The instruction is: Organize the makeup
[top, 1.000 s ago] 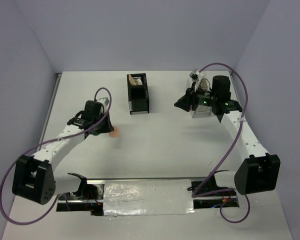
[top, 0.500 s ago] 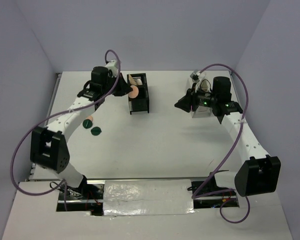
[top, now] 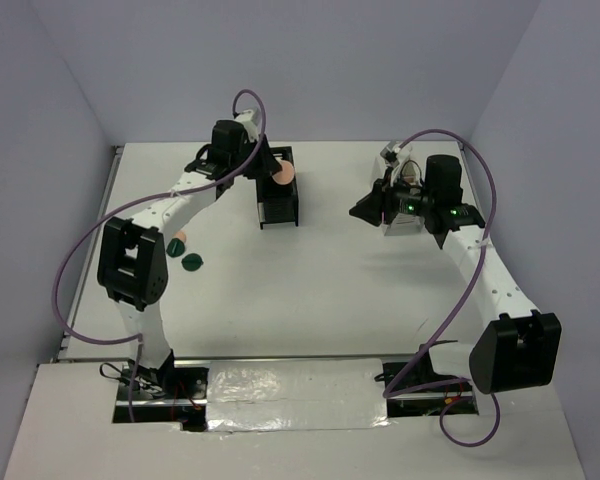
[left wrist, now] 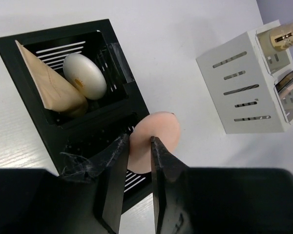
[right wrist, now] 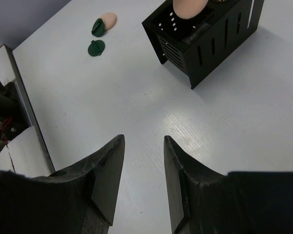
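My left gripper (left wrist: 139, 141) is opening to release the peach round puff (left wrist: 156, 139) over the near compartment of the black slotted organizer box (left wrist: 53, 129). The puff also shows in the top view (top: 282, 176) and the right wrist view (right wrist: 188, 7). The box's far compartment holds a white-gold oval compact (left wrist: 84, 75) and a beige squeeze tube. A dark green round compact (top: 192, 262) and a green and peach piece (top: 177, 243) lie on the table at left. My right gripper (right wrist: 142, 139) is open and empty by the white organizer box (top: 402, 210).
The white grid-sided organizer box (left wrist: 246, 87) stands at the right and holds a gold-capped bottle (left wrist: 283, 35) and a palette (left wrist: 290, 85). Purple cables arc above both arms. A foil strip (top: 290, 395) runs along the near edge.
My left arm swung from the table's left up to the black box carrying the peach puff, now over the box's near compartment. The right arm stayed still.
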`<state>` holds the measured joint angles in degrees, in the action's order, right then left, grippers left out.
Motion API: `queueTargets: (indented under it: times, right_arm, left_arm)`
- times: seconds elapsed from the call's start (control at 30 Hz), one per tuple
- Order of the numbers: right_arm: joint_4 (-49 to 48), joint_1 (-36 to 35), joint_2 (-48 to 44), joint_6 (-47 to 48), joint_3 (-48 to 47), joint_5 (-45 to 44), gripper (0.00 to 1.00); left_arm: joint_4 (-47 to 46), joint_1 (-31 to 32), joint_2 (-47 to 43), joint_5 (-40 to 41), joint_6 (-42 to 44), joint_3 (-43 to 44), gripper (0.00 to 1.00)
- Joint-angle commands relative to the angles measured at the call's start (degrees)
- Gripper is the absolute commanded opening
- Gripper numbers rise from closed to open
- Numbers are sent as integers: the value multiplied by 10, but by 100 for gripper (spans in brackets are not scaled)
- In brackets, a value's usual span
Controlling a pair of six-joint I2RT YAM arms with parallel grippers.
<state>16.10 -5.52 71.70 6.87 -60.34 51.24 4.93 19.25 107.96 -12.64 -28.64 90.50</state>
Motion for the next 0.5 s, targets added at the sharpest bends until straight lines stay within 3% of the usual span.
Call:
queueTargets:
  times: [0.0, 0.47]
  right_arm:
    - [-23, 7, -17, -1, 4, 2, 46]
    - [-19, 9, -13, 2, 4, 0, 47]
  left_arm:
    - [5, 6, 7, 13, 3, 21, 37]
    - [3, 7, -30, 43, 25, -8, 43]
